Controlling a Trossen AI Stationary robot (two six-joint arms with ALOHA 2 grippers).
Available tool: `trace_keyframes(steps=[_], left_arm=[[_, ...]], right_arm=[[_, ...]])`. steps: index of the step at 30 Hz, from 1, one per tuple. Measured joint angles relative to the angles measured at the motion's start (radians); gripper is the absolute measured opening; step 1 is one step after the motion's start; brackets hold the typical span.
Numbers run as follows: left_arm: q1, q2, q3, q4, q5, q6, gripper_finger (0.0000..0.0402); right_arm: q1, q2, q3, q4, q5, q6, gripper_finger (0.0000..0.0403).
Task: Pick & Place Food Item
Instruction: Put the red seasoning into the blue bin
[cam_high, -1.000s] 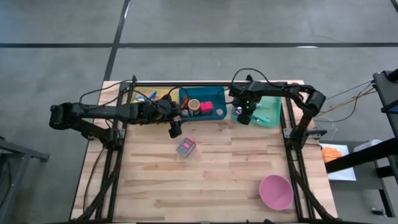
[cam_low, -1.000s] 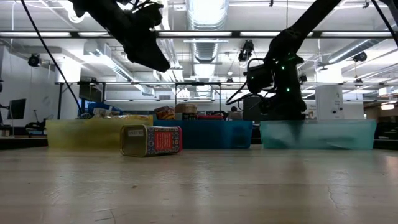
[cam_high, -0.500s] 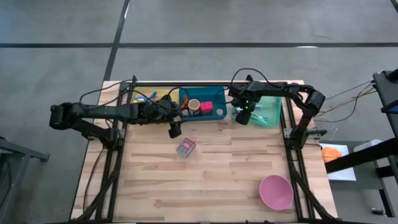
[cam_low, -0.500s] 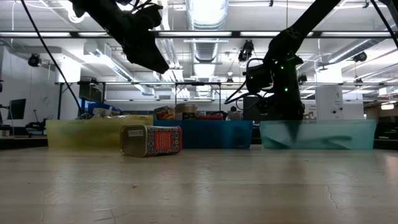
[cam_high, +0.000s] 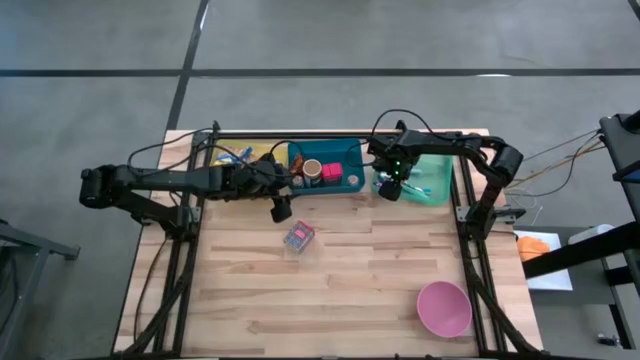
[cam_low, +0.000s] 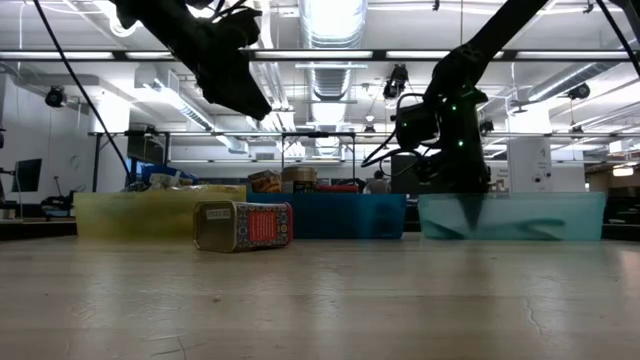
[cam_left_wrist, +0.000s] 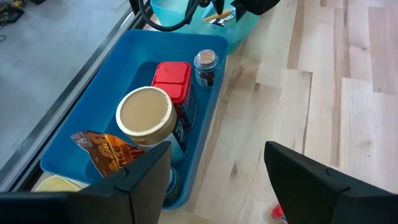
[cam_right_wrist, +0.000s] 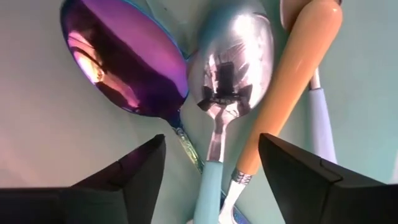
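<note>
A printed tin (cam_high: 299, 236) lies on its side on the wooden table, also seen in the low view (cam_low: 243, 225). My left gripper (cam_high: 281, 210) hangs open above the table, between the tin and the blue bin (cam_left_wrist: 112, 81). The bin holds a beige-lidded can (cam_left_wrist: 145, 114), a red-lidded box (cam_left_wrist: 172, 80), a small jar (cam_left_wrist: 205, 65) and a snack bag (cam_left_wrist: 106, 149). My right gripper (cam_high: 390, 188) points down into the teal bin (cam_high: 435, 180). It is open, with its fingers (cam_right_wrist: 211, 140) on either side of a silver spoon's pale blue handle (cam_right_wrist: 211, 168), which lies on the bin's floor.
In the teal bin, a purple spoon (cam_right_wrist: 124, 62) and an orange-handled utensil (cam_right_wrist: 292, 74) lie beside the silver spoon (cam_right_wrist: 227, 68). A yellow bin (cam_high: 262, 152) stands left of the blue one. A pink bowl (cam_high: 444, 308) sits near the front right corner. Bare wood fills the middle.
My right gripper has opened inside the teal bin without shifting its place. My left arm and the tin have kept still.
</note>
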Motion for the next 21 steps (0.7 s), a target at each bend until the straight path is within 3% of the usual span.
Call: trace_keyframes(steps=[5,9,13,21], left_arm=[[0.000,0.000,0.000,0.002,0.002,-0.017,0.0264],[0.000,0.000,0.000,0.019,0.075,-0.078,0.0264],[-0.012,0.005,0.000,0.044,0.179,-0.112,0.0264],[-0.040,0.086,0.056,-0.051,0.183,-0.251,0.0264]], right_arm=[[0.000,-0.021,0.000,-0.013,0.013,0.021,0.0267],[0.005,-0.081,0.000,-0.033,0.065,0.076,0.0267],[0.022,-0.187,-0.004,-0.033,0.066,0.123,0.0267],[0.103,-0.404,-0.023,-0.008,0.068,0.228,0.0267]])
